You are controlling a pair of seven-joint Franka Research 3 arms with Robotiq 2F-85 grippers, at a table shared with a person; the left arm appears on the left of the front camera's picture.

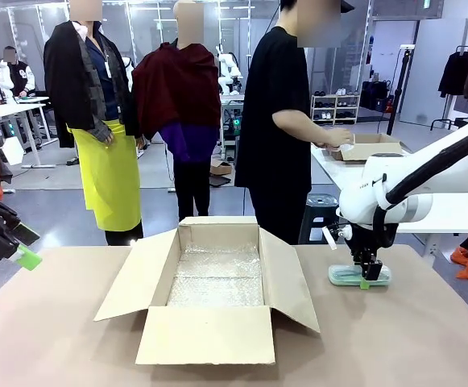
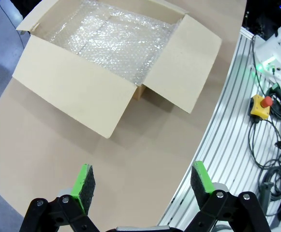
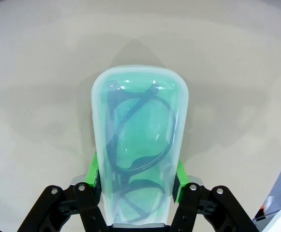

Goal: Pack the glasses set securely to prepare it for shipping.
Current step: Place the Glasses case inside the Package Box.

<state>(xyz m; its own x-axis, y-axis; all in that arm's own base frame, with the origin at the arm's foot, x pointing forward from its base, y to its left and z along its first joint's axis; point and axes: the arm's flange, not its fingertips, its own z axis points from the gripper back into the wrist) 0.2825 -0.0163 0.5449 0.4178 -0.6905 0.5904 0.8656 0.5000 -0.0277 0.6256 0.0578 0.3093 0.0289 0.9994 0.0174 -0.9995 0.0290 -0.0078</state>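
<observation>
A mint green glasses case (image 1: 359,276) lies flat on the brown table at the right; dark glasses show through its clear lid (image 3: 138,150). My right gripper (image 1: 367,277) reaches straight down onto it, and both green pads (image 3: 93,173) press against the case's long sides, so the gripper is shut on it. My left gripper (image 2: 142,185) hangs open over the table's near corner with nothing between its fingers; it also shows at the far left (image 1: 20,251) of the front view. The open cardboard box (image 1: 217,278), lined with bubble wrap (image 2: 116,38), stands mid-table.
The box's flaps (image 1: 205,334) spread outward on all sides. A person stands behind the table at a white side table with another cardboard box (image 1: 366,147). Cables and an emergency stop button (image 2: 260,106) lie beside the table's edge.
</observation>
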